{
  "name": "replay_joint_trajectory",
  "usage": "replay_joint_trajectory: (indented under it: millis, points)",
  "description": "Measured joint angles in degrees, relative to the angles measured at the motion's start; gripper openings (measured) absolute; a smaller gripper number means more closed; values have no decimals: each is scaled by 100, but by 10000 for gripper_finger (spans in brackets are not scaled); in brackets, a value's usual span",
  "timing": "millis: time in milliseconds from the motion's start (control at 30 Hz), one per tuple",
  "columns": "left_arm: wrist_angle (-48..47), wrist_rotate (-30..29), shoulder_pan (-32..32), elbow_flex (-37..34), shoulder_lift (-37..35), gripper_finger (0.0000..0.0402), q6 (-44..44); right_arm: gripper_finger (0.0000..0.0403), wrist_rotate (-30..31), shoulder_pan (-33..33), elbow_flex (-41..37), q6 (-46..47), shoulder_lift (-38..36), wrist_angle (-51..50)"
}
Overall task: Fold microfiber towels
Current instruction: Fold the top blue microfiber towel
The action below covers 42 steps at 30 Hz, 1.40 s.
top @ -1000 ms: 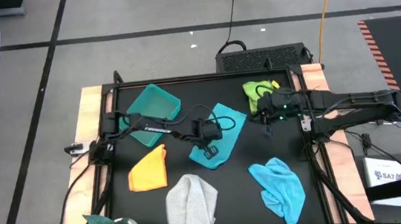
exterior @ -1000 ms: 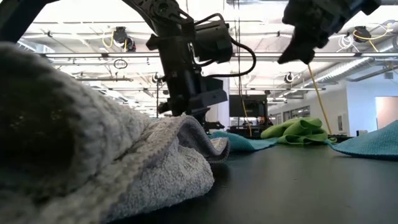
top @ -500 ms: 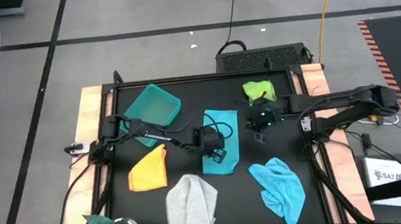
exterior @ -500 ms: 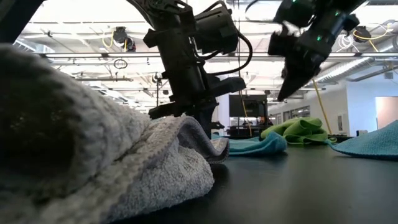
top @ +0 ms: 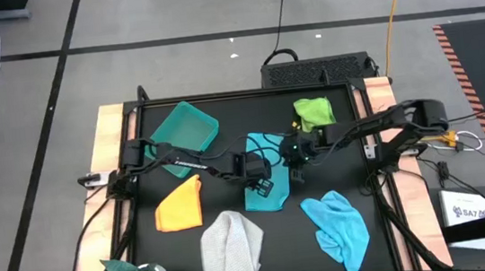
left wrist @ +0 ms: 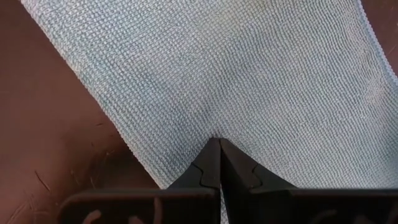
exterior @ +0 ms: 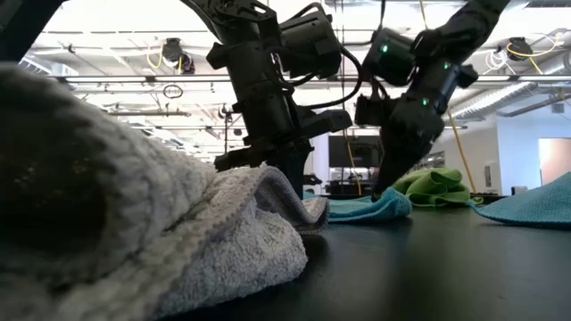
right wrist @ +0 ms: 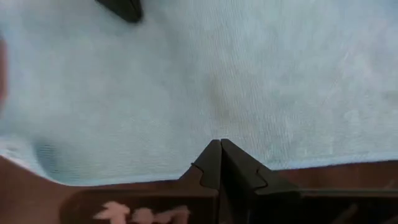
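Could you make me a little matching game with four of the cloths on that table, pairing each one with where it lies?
Cloths:
1. teal towel
2. lime green towel
3. orange-yellow towel
4. grey towel

Places:
A. at the table's near edge, closest to the low camera
B. in the middle, under both closed grippers, the left gripper and the right gripper
C. at the far edge, on the right arm's side
D. on the left arm's side, just nearer than the teal bin

Pairs: 1-B, 2-C, 3-D, 4-A
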Motion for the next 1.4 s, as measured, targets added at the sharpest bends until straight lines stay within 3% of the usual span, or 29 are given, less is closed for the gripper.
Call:
replay_joint_trajectory:
  millis: [333, 667, 967, 1200, 1400]
  points:
    - [0, 37, 1, 0, -7, 2, 100, 0, 0, -133, 2, -126, 537, 575]
    - [37, 136, 31, 0, -9, 2, 259, 0, -214, -599, 7, -320, 314, 325]
    - [30, 184, 85, 0, -9, 4, 330, 0, -732, 145, 13, -211, -717, -287]
    - [16, 187, 95, 0, -11, 10, 341, 0, -568, 653, 11, -49, -295, -192]
    - [11, 168, 93, 0, -11, 7, 266, 0, -415, 943, 11, -31, 176, 466]
